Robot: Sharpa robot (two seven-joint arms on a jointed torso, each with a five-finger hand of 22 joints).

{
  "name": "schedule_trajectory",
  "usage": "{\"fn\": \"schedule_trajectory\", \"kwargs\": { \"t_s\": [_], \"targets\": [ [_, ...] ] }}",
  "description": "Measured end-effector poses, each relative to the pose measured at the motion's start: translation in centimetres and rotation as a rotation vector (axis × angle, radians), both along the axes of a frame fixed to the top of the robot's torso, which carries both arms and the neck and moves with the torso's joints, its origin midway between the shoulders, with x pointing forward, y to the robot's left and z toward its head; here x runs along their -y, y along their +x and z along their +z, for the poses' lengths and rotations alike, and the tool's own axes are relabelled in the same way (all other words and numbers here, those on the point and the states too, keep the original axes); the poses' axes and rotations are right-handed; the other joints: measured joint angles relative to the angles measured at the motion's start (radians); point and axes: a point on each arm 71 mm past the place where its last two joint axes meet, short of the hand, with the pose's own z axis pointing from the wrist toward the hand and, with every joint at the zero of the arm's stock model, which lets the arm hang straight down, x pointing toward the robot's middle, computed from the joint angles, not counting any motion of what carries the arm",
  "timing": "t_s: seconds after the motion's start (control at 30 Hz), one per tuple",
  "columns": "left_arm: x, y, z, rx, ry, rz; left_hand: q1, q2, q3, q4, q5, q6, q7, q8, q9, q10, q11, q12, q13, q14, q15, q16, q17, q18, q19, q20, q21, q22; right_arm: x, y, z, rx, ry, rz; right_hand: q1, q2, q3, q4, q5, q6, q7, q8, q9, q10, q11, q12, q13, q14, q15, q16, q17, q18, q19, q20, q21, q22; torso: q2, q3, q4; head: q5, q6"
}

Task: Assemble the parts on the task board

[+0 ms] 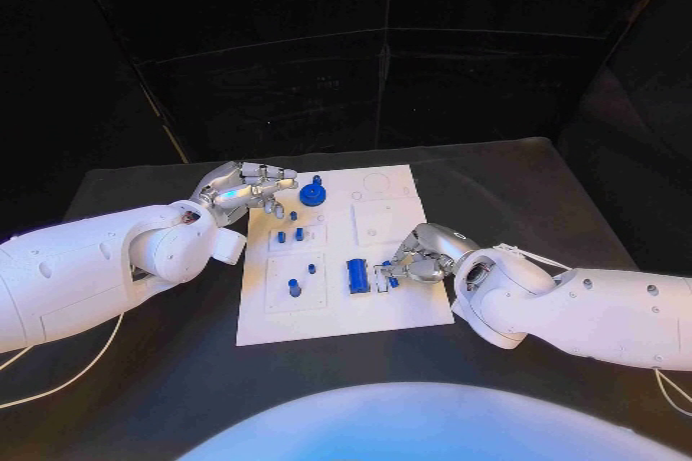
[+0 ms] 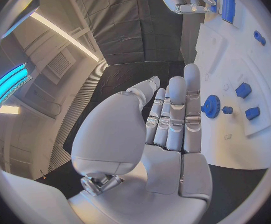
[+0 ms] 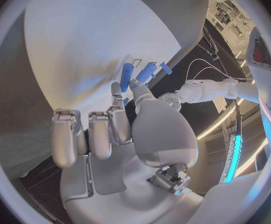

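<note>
Where the black table (image 1: 173,381) meets the dark curtained backdrop, the white task board (image 1: 346,316) lies in the middle, its long sides running away from the robot and its near edge set back from the table's front. Bare black tabletop shows on both sides of the board and beyond its far edge.

On the board, a blue gear (image 1: 313,193) stands near the far left corner, with small blue pegs (image 1: 289,235) just nearer along the left half. A blue cylinder (image 1: 355,274) lies towards the near right part, and another small blue part (image 1: 294,284) sits in a recessed panel to its left.

At the board's far left edge, the left hand (image 1: 248,190) hovers beside the gear, fingers straight and pressed side by side, holding nothing; the wrist view shows the palm open and the gear just right of the fingers (image 2: 191,72).

At the right edge, the right hand (image 1: 421,255) reaches in over the board, fingers curled down at a small blue piece (image 1: 388,274) beside the cylinder. It most likely pinches that piece.
</note>
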Motion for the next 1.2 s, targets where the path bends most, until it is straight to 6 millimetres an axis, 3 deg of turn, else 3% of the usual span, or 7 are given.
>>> {"fn": "schedule_trajectory", "kwargs": {
  "t_s": [0.27, 0.47, 0.9, 1.2],
  "targets": [
    [0.0, 0.0, 0.0, -0.001, 0.001, -0.001, 0.0, 0.0, 0.0, 0.0, 0.0, 0.0, 0.0, 0.0, 0.0, 0.0, 0.0, 0.0, 0.0, 0.0, 0.0, 0.0, 0.0, 0.0, 0.0, 0.0, 0.0, 0.0, -0.4, -0.1, -0.1, -0.013, -0.014, -0.014, -0.013, -0.011, 0.001, 0.031, 0.003, 0.007, -0.007, 0.014, 0.002, 0.003, -0.003, 0.011, 0.0, 0.0, 0.0, 0.004, 0.0, 0.0, 0.0, 0.0, 0.004, 0.0, 0.0, 0.0005, 0.0, 0.0, 0.0],
    [0.0, 0.0, 0.0, -0.001, 0.001, -0.001, 0.0, 0.0, -0.003, -0.003, 0.0, 0.0, 0.0, 0.0, 0.0, 0.0, 0.0, 0.0, 0.0, 0.0, 0.0, 0.0, 0.0, 0.0, 0.0, 0.0, 0.0, 0.0, -0.6, -0.1, -0.1, -0.019, -0.022, -0.014, -0.02, -0.018, 0.004, 0.034, -0.001, 0.009, -0.009, 0.015, 0.003, 0.003, -0.003, 0.011, 0.0, 0.0, 0.0, 0.004, 0.0, 0.0, -0.004, -0.004, 0.004, 0.0, 0.0, 0.0005, 0.0, -0.001, 0.0],
    [0.0, 0.0, 0.0, -0.004, 0.004, -0.002, 0.0, 0.0, -0.003, -0.003, 0.0, 0.0, 0.0, 0.0, 0.0, 0.0, 0.0, 0.0, 0.0, 0.0, 0.0, 0.0, 0.0, 0.0, 0.0, 0.0, 0.0, 0.0, -1.1, -0.3, 0.0, -0.02, -0.026, 0.0, -0.02, -0.018, 0.001, 0.037, -0.001, 0.009, -0.009, 0.019, 0.002, 0.003, -0.003, 0.015, 0.0, 0.0, 0.0, 0.004, 0.0, 0.0, -0.004, -0.004, 0.004, 0.0, 0.0, 0.0001, 0.0, 0.004, 0.0],
    [0.0, 0.0, -0.1, -0.005, 0.006, -0.003, 0.0, 0.0, -0.003, -0.003, 0.0, 0.0, 0.0, 0.0, 0.0, 0.0, 0.0, 0.0, 0.0, 0.0, 0.0, 0.0, 0.0, 0.0, 0.0, 0.0, 0.0, 0.0, -1.1, -0.5, 0.1, -0.019, -0.025, 0.002, -0.029, -0.011, 0.006, 0.059, -0.001, 0.009, -0.009, 0.023, 0.002, 0.003, -0.003, 0.015, 0.0, 0.0, 0.0, 0.004, 0.0, 0.0, 0.0, -0.007, 0.004, 0.0, 0.0, 0.0002, 0.0, 0.004, 0.0]
  ]
}}
